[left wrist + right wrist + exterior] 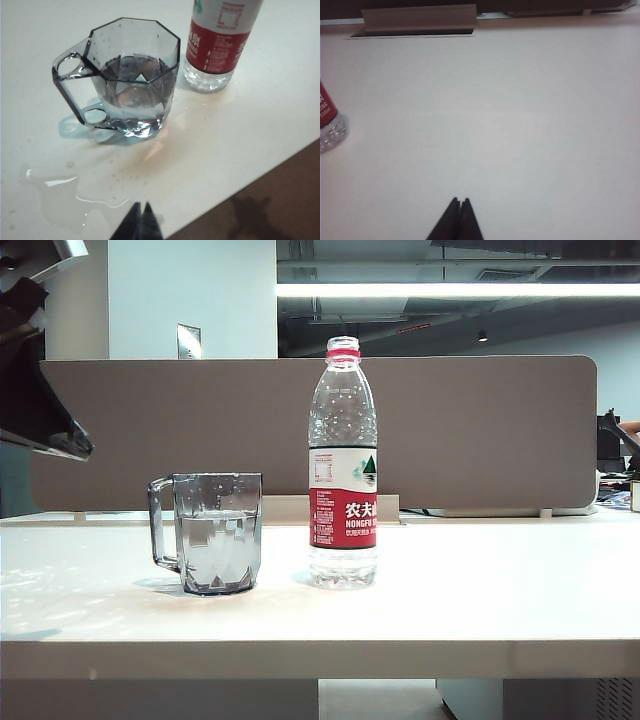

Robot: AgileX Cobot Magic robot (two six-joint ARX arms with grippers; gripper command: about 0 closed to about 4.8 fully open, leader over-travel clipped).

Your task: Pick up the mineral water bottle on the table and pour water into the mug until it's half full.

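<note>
The surface (480,590) held a puddle (65,200) near the mug (215,532); bottle (343,465) uncapped. Left pincer (141,212) and right pincer (459,204) hung shut, empty, mostly cropped.

Smoky grey see-through mug (219,532), clear water (134,85) inside. The clear mineral water bottle (343,465) wears a red-and-white label, green mountain logo, on the off-white table (480,590).
</note>
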